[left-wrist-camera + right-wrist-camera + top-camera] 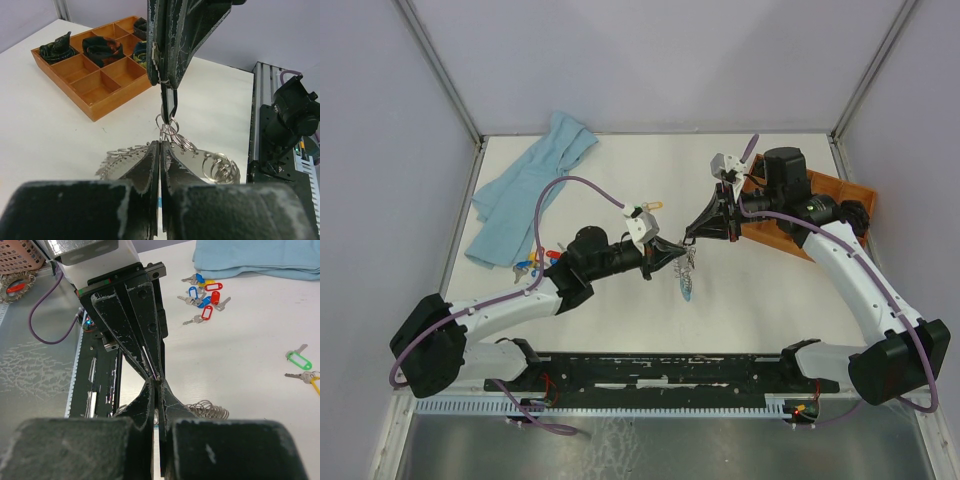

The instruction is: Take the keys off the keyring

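Observation:
The keyring (688, 272) hangs between both grippers over the middle of the table, its light blue stretch at the bottom. My right gripper (693, 238) is shut on the top of the keyring (171, 131), coming down from above in the left wrist view. My left gripper (160, 146) is shut at the bunch just below, its tips pinched on one of the silver rings (125, 161) that fan out to either side. In the right wrist view the right gripper (159, 382) is shut tip to tip against the left one, with coiled rings (209, 410) behind it.
A wooden compartment tray (825, 195) sits at the right, under the right arm. A light blue cloth (530, 190) lies at the back left. Loose keys with red and blue tags (202, 296) lie beside it; green-tagged (299, 360) and yellow-tagged ones lie apart.

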{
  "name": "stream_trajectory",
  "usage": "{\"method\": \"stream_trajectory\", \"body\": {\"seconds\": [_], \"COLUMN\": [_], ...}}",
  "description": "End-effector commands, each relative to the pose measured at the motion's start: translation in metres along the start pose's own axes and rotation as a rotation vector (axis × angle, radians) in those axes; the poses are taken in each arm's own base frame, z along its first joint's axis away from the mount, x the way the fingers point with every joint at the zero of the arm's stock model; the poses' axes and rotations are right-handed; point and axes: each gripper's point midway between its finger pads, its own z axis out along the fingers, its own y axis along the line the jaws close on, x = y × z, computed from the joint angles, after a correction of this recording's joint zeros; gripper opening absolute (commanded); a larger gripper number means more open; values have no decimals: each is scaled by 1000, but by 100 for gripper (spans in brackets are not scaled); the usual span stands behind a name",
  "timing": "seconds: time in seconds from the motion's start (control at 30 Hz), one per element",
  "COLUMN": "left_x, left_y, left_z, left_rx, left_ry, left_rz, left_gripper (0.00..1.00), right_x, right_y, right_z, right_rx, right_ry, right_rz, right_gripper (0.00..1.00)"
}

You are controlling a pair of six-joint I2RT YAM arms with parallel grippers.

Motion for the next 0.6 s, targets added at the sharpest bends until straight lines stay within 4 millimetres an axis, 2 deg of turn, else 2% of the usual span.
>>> {"method": "stream_trajectory", "body": {"seconds": [0.0,0.43,0.57], "left_x": [-31,-56,-54], "left_y": [5,0,-2], "left_z": [2,-26,-32], "left_rx": [-19,-43,-38], "left_ry": [-90,-302,-332], "left_rz": [50,226,289], "left_gripper": [3,3,3], "right_x": [-22,-24,-24], "right_y": [10,-3,-5], "right_z": [-4,-9,-9], "right_rx": [-35,9,-5], "right_ry": [-40,-52,-72], "right_rz": [-80,-42,-8], "right_gripper": [1,1,1]}}
